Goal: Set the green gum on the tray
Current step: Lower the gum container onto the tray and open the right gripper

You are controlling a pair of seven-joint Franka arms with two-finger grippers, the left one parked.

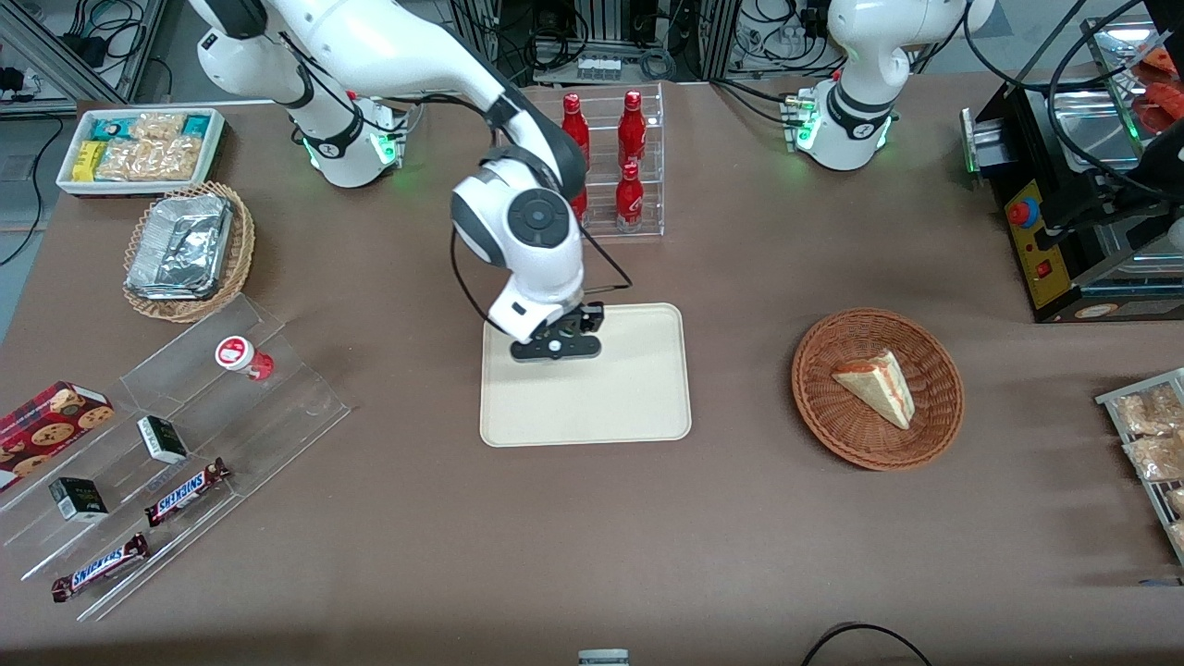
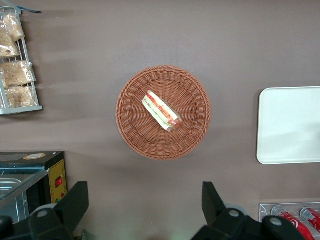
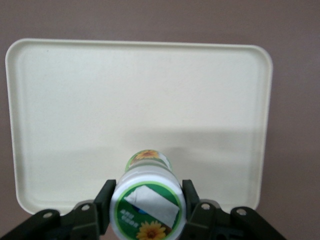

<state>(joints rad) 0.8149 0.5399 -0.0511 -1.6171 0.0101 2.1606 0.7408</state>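
Observation:
My right gripper point(image 1: 558, 344) hangs over the cream-beige tray point(image 1: 638, 407), above the tray's edge nearest the working arm's base. In the right wrist view the gripper point(image 3: 147, 202) is shut on the green gum point(image 3: 147, 202), a small bottle with a white lid and a green-yellow sunflower label. The black fingers point(image 3: 104, 199) press the lid from both sides. The bottle hangs above the tray point(image 3: 140, 95); I cannot tell whether it touches. The gum is hidden by the arm in the front view. The tray's end shows in the left wrist view point(image 2: 290, 125).
A red-lidded container point(image 1: 238, 355) stands on a clear stepped shelf with Snickers bars point(image 1: 185, 490). A rack of red bottles point(image 1: 629, 166) stands farther from the front camera than the tray. A wicker basket with a sandwich point(image 1: 877, 387) lies toward the parked arm's end.

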